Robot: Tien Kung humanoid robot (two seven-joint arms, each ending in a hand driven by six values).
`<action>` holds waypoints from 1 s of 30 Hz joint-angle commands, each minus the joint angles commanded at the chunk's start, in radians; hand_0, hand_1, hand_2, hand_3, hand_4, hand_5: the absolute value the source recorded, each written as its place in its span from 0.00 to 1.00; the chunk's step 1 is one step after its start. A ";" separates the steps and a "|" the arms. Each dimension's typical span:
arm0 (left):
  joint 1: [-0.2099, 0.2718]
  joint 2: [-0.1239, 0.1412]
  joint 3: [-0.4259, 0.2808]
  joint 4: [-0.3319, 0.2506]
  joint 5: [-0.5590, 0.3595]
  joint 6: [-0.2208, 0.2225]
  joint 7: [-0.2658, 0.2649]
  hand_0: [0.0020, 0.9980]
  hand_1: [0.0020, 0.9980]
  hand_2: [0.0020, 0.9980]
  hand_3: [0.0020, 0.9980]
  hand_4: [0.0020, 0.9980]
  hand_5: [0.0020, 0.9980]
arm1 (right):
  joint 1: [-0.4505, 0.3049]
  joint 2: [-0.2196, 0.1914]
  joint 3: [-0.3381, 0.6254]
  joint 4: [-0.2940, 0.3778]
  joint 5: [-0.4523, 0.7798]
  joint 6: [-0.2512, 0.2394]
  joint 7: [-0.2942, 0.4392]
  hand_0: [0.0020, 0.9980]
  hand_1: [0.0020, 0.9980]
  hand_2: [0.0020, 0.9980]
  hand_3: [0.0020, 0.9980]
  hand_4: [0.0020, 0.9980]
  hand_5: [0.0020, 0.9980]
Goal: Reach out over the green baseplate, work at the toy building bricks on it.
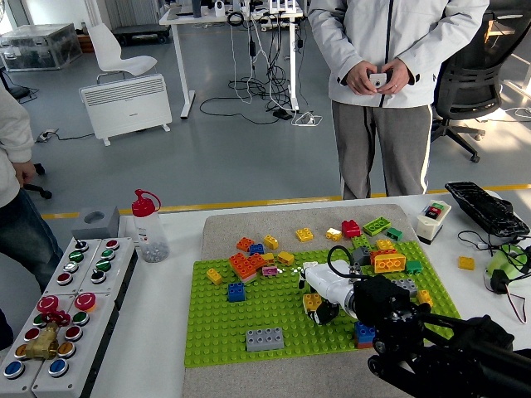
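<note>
No print or label on anything here is large enough to read. The right hand [319,292], white-shelled on a black jointed arm, reaches in from the lower right over the baseplate [224,323], a flat green studded sheet lying on a grey mat [249,224] on the white worktop [162,332]. The hand's fingers curl down around a small yellow brick [311,302] that sits on the plate; whether they truly grip it or only touch it cannot be told.

Left of the hand lie an orange block [246,265], a blue brick [236,291] and a yellow brick [215,276]. Nearer the camera than the hand rests a grey, flat, studded brick [264,338]. Beyond the hand, loose bricks scatter across the mat, among them a red one [351,228] and a green one [376,225].

Well to the hand's left stand a clear bottle with a red cap [148,227] and a button panel [58,307] of round coloured buttons. A person [382,75] in a pale jacket stands at the far side, both hands clasped on a small white object.
</note>
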 joint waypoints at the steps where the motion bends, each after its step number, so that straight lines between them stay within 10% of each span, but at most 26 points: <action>1: 0.000 0.000 0.001 0.000 -0.001 0.000 0.000 0.68 0.69 0.67 0.61 0.35 1.00 | 0.000 0.001 -0.002 -0.001 -0.002 0.000 0.000 0.62 0.59 0.57 0.65 0.71 0.19; 30: -0.001 -0.002 0.005 0.000 -0.008 0.000 0.001 0.68 0.69 0.67 0.61 0.35 1.00 | -0.009 -0.013 -0.020 0.002 -0.005 -0.030 0.028 0.53 0.51 0.52 0.53 0.64 0.15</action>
